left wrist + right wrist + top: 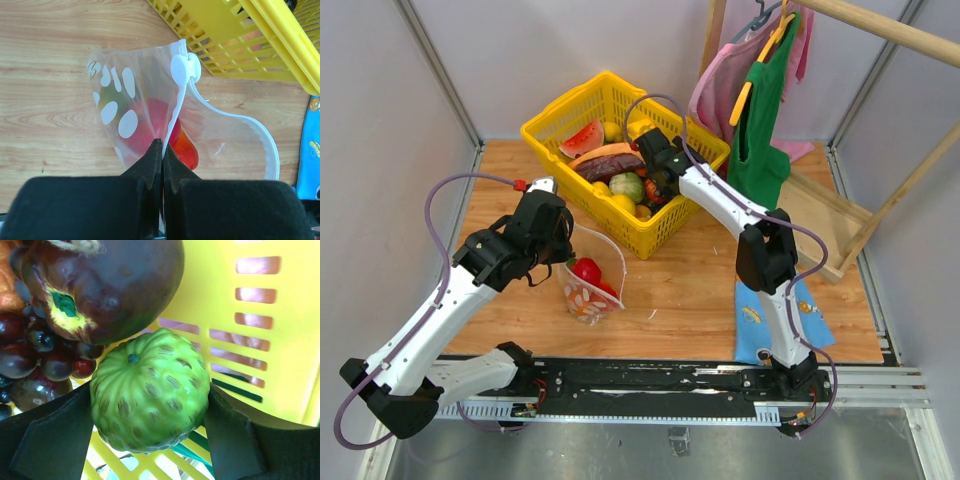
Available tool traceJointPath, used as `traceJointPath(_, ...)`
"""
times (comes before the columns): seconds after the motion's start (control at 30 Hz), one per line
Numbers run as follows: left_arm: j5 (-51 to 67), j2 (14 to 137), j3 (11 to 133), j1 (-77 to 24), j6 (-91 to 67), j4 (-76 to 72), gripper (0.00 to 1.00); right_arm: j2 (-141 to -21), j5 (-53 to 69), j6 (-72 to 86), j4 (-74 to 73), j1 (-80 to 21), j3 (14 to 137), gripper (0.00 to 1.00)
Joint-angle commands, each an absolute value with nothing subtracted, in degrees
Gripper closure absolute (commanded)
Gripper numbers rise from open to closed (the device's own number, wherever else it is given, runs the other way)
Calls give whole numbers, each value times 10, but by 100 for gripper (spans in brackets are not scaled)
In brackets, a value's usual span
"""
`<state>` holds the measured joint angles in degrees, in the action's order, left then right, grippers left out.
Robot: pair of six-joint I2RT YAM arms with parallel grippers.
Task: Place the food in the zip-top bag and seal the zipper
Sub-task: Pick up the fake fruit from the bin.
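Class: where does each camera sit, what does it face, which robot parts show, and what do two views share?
Top: above, behind, facing the table; both arms show.
Left wrist: above the bag; left fingers, shut, pinch it.
Right wrist: in the basket, facing a green fruit between right fingers.
Shared: top and left wrist show the bag.

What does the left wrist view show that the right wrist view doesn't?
Left wrist only: the left pincer shut on the bag, red food inside it, the table. Right wrist only: the right pincer flanking a green fruit, beside a purple fruit and grapes. Both: the yellow basket.
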<state>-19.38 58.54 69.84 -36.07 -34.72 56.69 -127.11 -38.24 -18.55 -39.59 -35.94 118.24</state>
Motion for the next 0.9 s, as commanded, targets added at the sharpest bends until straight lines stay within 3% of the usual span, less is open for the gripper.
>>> traceJointPath(0.0, -190, 588, 705, -358, -343, 551, 100, -1223, -360, -186, -410, -375, 1174, 47)
traceJointPath(0.4, -191, 585, 705, -358, -344, 545, 100, -1147, -212, -141, -408, -402, 1170, 56)
traceJointPath(0.87, -182, 581, 703, -357, -345, 536, 100, -1021, -11, -90, -328, -428, 1089, 59)
